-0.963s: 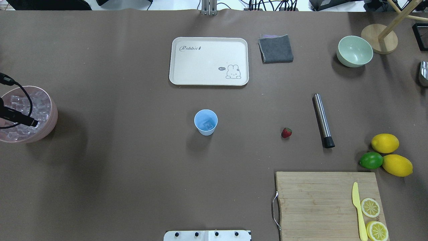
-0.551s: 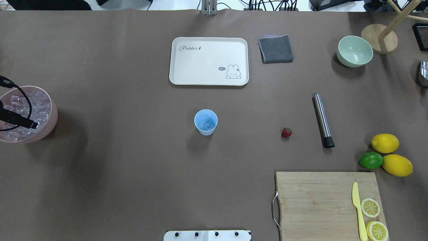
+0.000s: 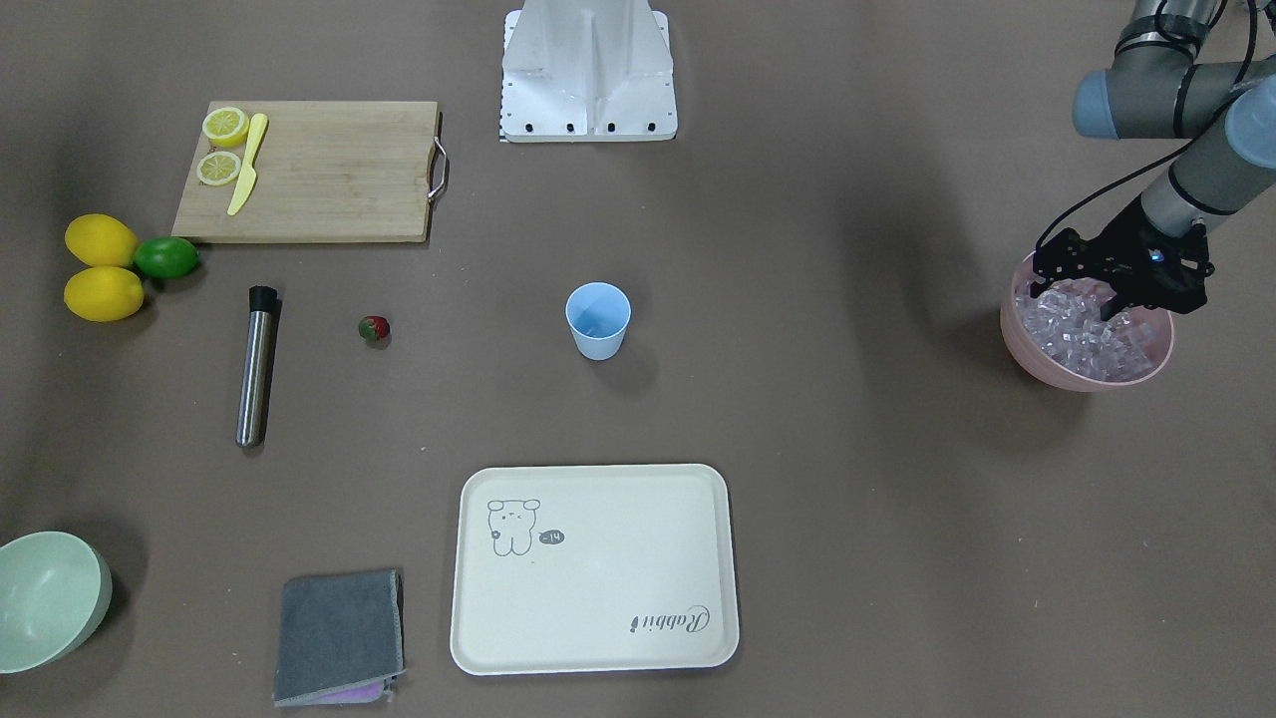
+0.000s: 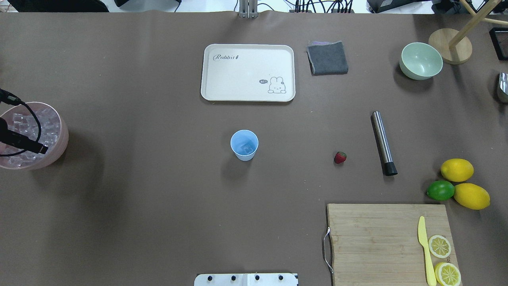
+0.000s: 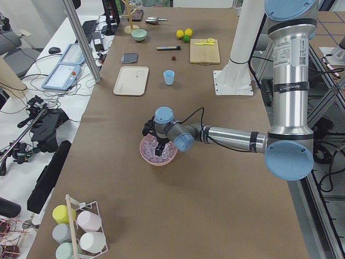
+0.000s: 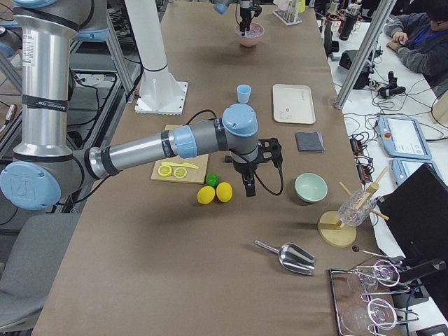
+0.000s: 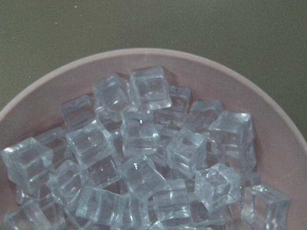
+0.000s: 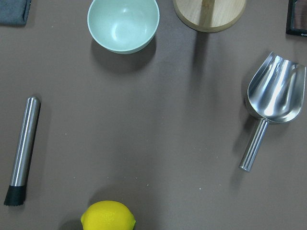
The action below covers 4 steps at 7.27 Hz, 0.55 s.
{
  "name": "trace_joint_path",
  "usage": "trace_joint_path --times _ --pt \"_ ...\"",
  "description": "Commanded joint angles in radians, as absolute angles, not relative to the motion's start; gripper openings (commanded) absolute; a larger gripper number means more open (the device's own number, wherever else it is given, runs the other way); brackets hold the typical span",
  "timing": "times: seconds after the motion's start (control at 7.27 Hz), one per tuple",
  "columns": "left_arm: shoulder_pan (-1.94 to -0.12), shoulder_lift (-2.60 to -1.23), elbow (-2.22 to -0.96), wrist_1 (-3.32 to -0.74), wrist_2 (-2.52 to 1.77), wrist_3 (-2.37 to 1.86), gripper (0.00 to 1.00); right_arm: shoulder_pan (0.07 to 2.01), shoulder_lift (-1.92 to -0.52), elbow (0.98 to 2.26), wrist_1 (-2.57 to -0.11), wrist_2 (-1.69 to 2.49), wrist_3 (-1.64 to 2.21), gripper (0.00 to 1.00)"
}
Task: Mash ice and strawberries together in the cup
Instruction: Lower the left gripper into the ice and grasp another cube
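Left gripper low over pink bowl at the table's far left end, tips down at the heap of ice; whether they touch it, cannot tell. Fingers look spread, nothing seen between them. Left wrist view: only piled clear cubes and the bowl's rim, no fingers in frame. Cup upright mid-table, on the robot's side of the tray and apart from it; at least one cube lies on its bottom. Strawberry on the bare table, to the robot's right of the cup and well apart from it, between cup and steel rod. Rod lies flat, black tip toward the robot. Right gripper shows only in the side view, hanging above the table near the lemons and lime; its jaws are parted. Right wrist view looks straight down on the rod, green bowl, metal scoop, one lemon and a round wooden base. Board at the near right corner, with yellow knife and two lemon slices on it. Grey cloth folded just right of the tray, between tray and green bowl.
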<state>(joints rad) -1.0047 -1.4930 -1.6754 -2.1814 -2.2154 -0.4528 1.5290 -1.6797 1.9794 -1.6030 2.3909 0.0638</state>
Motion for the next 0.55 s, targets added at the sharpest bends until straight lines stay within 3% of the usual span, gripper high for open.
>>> trace_joint_path --times 0.0,0.14,0.41 --pt "-1.003 -1.494 -1.68 -2.186 -2.218 -0.453 0.88 1.528 -1.68 1.979 -1.603 2.39 0.064 1.0" --pt "-1.002 -1.493 -1.678 -2.2 -2.218 -0.453 0.82 1.528 -1.68 1.979 -1.603 2.39 0.064 1.0" --pt "-1.002 -1.489 -1.678 -2.204 -2.217 -0.451 0.79 1.528 -1.68 1.98 -1.603 2.39 0.064 1.0"
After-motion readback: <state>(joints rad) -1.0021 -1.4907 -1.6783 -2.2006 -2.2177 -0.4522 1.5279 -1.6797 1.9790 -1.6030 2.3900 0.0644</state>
